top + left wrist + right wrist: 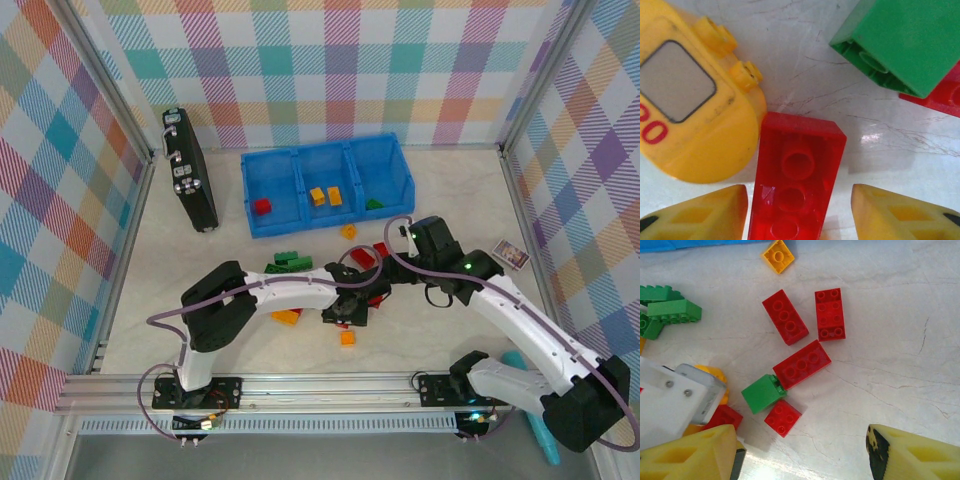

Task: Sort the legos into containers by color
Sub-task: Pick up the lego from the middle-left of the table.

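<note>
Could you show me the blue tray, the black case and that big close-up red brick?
blue tray (272,178), top view, left bin's bare floor
black case (190,180), top view, its middle
red brick (797,175), left wrist view, its middle

The pale, scratched surface (150,270) carries a blue tray (330,217) at the far middle and a black flat case (190,185) to its left. Loose red, green and yellow bricks (287,260) lie nearer, and a small card (511,255) at the right.
</note>
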Available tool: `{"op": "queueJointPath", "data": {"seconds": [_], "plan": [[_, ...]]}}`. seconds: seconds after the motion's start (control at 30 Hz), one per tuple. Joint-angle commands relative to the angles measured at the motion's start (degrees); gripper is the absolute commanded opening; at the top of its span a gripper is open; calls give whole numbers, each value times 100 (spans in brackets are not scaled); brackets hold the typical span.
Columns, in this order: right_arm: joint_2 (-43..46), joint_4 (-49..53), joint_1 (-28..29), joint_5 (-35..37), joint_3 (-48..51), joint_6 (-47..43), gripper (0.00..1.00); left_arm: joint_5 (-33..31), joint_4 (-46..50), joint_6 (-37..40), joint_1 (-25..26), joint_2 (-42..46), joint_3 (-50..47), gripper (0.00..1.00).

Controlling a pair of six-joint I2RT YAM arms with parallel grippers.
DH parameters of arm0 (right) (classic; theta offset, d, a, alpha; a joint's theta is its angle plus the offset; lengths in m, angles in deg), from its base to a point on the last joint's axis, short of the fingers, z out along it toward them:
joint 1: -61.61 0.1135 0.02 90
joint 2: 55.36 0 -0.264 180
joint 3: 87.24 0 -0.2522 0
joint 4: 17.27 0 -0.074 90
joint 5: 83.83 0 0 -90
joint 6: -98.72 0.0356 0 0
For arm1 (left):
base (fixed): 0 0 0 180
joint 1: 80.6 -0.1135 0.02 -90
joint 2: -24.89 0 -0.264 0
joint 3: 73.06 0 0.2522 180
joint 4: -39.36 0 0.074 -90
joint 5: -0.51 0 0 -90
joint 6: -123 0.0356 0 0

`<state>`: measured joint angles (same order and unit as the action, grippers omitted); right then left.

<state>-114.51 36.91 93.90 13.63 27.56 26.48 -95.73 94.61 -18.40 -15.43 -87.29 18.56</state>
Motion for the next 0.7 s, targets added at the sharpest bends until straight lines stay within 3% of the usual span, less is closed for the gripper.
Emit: {"op": "queueJointPath", "data": {"seconds": [0.0, 0.27, 0.47, 0.67], "plan": [[96, 106, -8, -53, 64, 122, 70, 170, -102, -54, 39, -80, -197, 52], [157, 150, -65, 52, 94, 229, 70, 168, -175, 42, 31, -54, -286, 26], [133, 89, -109, 97, 192, 350, 70, 31, 133, 409, -196, 250, 2, 21], [38, 3, -132, 26, 301, 431, 70, -471, 714, 1142, -871, 1060, 650, 21]]}}
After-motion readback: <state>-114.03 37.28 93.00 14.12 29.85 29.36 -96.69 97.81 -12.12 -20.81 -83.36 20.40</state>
